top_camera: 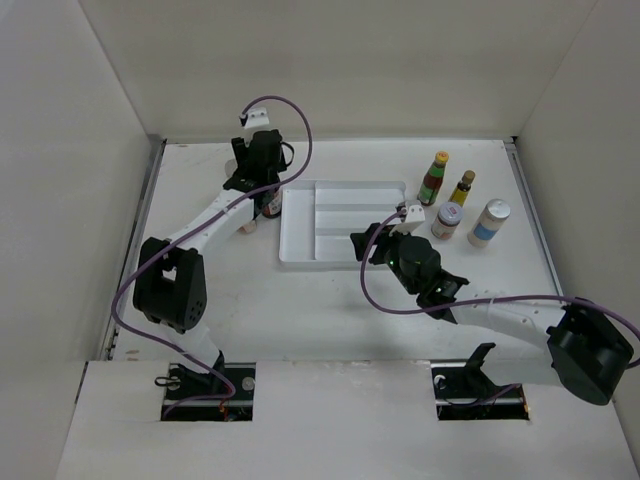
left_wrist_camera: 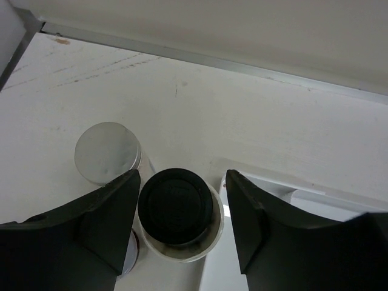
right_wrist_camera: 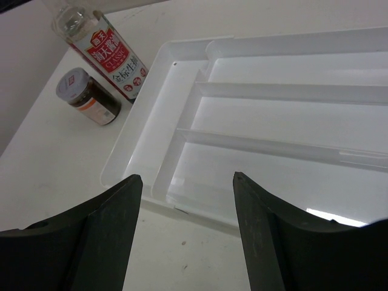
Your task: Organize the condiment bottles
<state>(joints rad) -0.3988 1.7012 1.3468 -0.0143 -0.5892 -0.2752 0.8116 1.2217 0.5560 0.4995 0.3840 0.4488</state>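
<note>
My left gripper (top_camera: 262,190) is open at the back left, its jaws either side of the black-capped red-labelled bottle (top_camera: 272,206). In the left wrist view the black cap (left_wrist_camera: 176,206) sits between the fingers of the left gripper (left_wrist_camera: 182,182), close to the left one and apart from the right one. A silver-lidded jar (left_wrist_camera: 106,153) stands just left of it. My right gripper (top_camera: 362,243) is open and empty at the white tray's front right corner. The right wrist view shows the right gripper (right_wrist_camera: 187,177), the red-labelled bottle (right_wrist_camera: 115,57) and a dark jar (right_wrist_camera: 90,97).
The white divided tray (top_camera: 340,222) lies mid-table, also in the right wrist view (right_wrist_camera: 285,91). Right of it stand a green yellow-capped bottle (top_camera: 434,178), an amber yellow-capped bottle (top_camera: 462,188), a white-lidded jar (top_camera: 447,221) and a white-lidded shaker (top_camera: 489,222). White walls enclose the table.
</note>
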